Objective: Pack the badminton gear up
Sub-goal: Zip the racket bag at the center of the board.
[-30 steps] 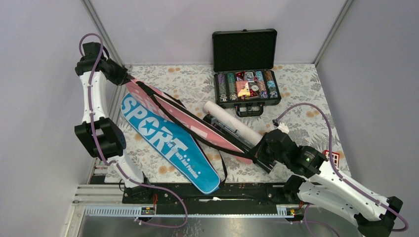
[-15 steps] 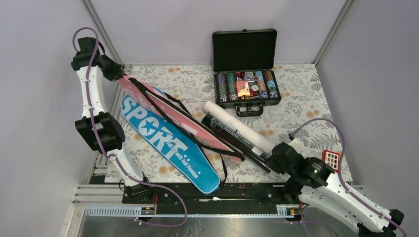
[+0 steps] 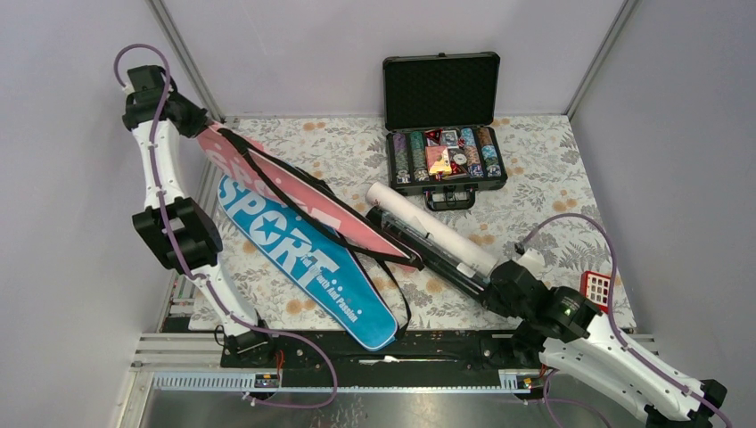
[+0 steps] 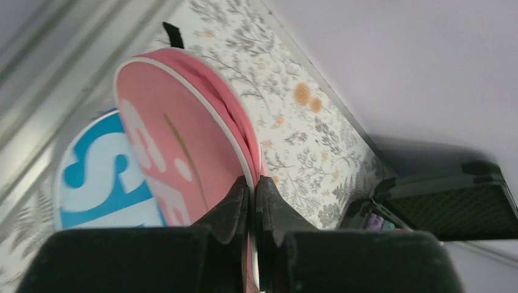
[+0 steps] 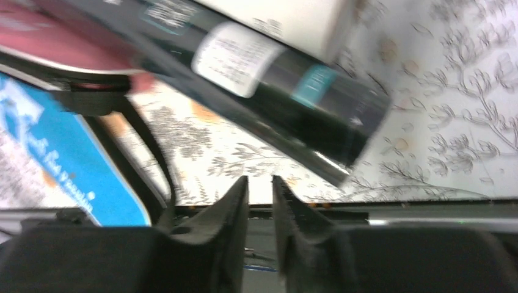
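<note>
While the left gripper (image 4: 251,186) clamps the rim of the pink cover (image 4: 183,146) at the far-left corner, likely steadying it for loading, the right gripper (image 5: 261,186) hangs slightly parted, empty, beside the dark tube (image 5: 275,110)

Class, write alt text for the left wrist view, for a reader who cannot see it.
The left hand pinches the edge of a pink cover. A blue cover shows behind it at left on the floral table, and an open black case stands at the right.

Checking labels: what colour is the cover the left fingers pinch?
Pink cover, white lettering; left wrist view shows best.
</note>
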`<state>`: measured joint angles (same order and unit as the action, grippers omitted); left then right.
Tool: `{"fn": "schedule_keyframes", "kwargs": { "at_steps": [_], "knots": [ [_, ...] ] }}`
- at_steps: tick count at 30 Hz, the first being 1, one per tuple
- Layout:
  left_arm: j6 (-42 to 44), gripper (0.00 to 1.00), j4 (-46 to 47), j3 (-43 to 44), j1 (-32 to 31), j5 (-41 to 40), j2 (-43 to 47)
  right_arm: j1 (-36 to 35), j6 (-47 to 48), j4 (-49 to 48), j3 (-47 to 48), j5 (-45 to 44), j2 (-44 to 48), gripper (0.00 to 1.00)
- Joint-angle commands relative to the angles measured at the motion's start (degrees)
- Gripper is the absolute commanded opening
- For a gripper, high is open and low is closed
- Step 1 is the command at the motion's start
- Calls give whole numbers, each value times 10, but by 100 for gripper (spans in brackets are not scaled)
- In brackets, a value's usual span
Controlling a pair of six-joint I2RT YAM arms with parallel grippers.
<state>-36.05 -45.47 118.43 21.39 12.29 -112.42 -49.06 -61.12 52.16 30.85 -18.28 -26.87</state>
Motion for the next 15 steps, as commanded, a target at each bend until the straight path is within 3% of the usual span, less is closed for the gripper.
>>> {"fn": "schedule_keyframes", "kwargs": {
  "at_steps": [1, 3, 6, 10, 12, 14, 15],
  "knots": [
    [-4, 4, 161, -83, -26, 100, 35, 3, 103, -84, 73, 4, -25, 41],
    [-11, 11, 199, -101, -35, 105, 28, 3, 135, -106, 87, 19, -38, 48],
    [22, 34, 168, -68, -56, 47, 0, 3, 161, -115, 108, 19, -61, 57],
    [30, 69, 170, -40, -67, 48, -29, 3, 196, -121, 129, 17, -97, 71],
    [44, 81, 154, -31, -75, 28, -25, 3, 212, -128, 135, 14, -116, 73],
    [99, 98, 108, -13, -92, -54, -17, 3, 214, -136, 139, 16, -136, 74],
    [136, 99, 74, 2, -110, -125, -14, 3, 212, -142, 139, 23, -145, 74]
  ]
}}
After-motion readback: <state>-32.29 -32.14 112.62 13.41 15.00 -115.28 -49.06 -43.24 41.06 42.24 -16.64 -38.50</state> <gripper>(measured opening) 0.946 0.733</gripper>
